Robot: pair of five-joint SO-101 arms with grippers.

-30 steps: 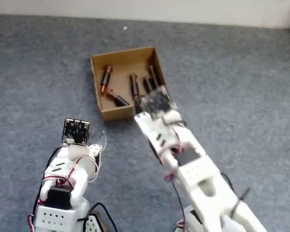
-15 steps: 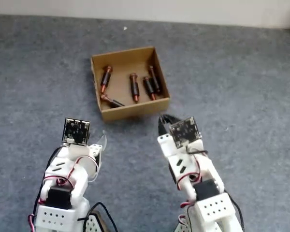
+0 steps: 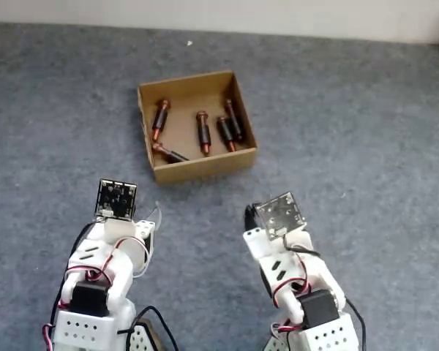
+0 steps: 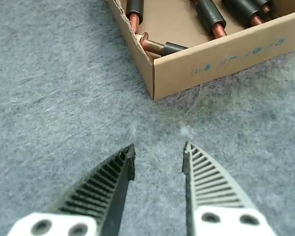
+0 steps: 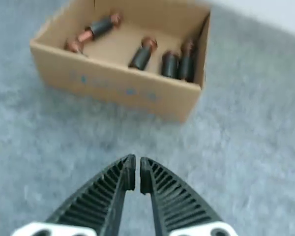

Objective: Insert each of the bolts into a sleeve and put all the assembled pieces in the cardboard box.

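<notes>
Cardboard box [image 3: 205, 167] holds five sleeved bolts [image 3: 203, 131].

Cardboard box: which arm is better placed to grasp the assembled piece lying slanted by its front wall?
Left, I judge. The left gripper has open jaws facing that corner, where the piece lies; the right gripper has shut jaws.

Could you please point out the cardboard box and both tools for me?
cardboard box [image 3: 205, 168]: high view, on its near outer wall.
left tool [image 4: 159, 147]: left wrist view, midway between its fingertips.
right tool [image 5: 137, 160]: right wrist view, midway between its fingertips.
</notes>
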